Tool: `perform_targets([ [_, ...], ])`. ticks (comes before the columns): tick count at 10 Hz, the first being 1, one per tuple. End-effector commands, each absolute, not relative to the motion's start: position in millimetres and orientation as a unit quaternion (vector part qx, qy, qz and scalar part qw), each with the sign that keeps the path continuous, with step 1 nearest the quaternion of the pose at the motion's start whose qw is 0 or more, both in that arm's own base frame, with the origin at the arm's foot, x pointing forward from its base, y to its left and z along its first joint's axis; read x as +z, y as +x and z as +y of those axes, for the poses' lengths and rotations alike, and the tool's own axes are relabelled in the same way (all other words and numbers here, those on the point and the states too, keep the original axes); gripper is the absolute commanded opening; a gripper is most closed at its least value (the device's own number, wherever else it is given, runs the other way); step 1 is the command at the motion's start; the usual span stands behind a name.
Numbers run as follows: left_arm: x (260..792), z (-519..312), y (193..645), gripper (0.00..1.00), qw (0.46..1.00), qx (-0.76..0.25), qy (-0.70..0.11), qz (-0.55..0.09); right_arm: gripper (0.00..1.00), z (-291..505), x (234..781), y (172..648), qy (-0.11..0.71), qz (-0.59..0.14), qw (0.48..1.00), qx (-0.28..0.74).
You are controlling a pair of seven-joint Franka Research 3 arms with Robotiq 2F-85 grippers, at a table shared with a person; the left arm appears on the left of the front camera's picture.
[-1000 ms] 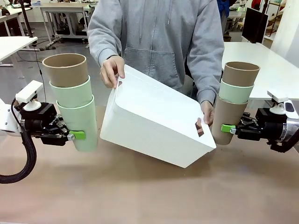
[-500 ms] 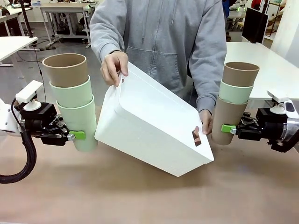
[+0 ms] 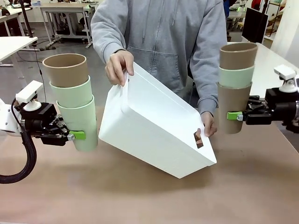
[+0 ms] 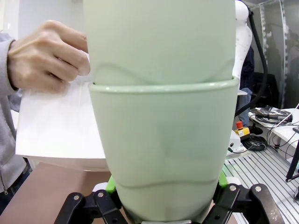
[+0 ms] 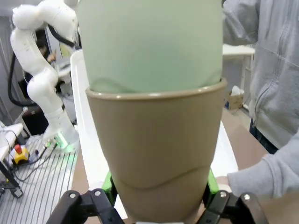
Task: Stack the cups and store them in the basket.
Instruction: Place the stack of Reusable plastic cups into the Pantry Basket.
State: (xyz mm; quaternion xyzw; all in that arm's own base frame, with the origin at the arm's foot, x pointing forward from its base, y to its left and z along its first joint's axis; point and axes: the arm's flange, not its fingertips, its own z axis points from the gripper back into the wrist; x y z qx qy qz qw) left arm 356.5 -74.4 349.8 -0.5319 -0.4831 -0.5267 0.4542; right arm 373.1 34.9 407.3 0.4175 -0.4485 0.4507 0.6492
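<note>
Two stacks of cups hang above the table. My left gripper (image 3: 77, 135) is shut on the bottom mint cup (image 3: 80, 122) of the left stack (image 4: 163, 135), which has another mint cup and a tan cup (image 3: 65, 69) on top. My right gripper (image 3: 232, 115) is shut on the tan bottom cup (image 3: 233, 108) of the right stack (image 5: 154, 140), with a mint cup and a tan cup above. Between them a person's hands (image 3: 119, 66) hold the white basket (image 3: 154, 123) tilted, one corner low near the table.
The brown tabletop (image 3: 140, 196) lies below both stacks. The person in a grey hoodie (image 3: 161, 32) stands at the far side, right behind the basket. White tables (image 3: 271, 65) stand farther back.
My right gripper has lifted its stack a little and drawn it to the right. The person has tipped the basket slightly more. My left arm has stayed still.
</note>
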Motion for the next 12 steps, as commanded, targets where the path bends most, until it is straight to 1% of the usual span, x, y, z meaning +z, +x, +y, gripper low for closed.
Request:
perform_targets([
  [1,352.4,-73.1,356.4,0.84,0.450,-0.526,-0.532,-0.487,0.85,69.4,428.0,370.2,0.380,-0.398,0.680,0.484],
  [3,352.4,-73.1,356.4,0.84,0.450,-0.526,-0.532,-0.487,0.85,106.0,432.5,380.4,0.334,-0.355,0.703,0.519],
  [8,352.4,-73.1,356.4,0.84,0.450,-0.526,-0.532,-0.487,0.85,201.9,408.0,418.1,0.242,-0.262,0.737,0.575],
  [11,352.4,-73.1,356.4,0.84,0.450,-0.526,-0.532,-0.487,0.85,248.9,380.9,434.8,0.216,-0.223,0.746,0.589],
  [12,352.4,-73.1,356.4,0.84,0.450,-0.526,-0.532,-0.487,0.85,253.9,377.0,433.6,0.216,-0.214,0.747,0.591],
])
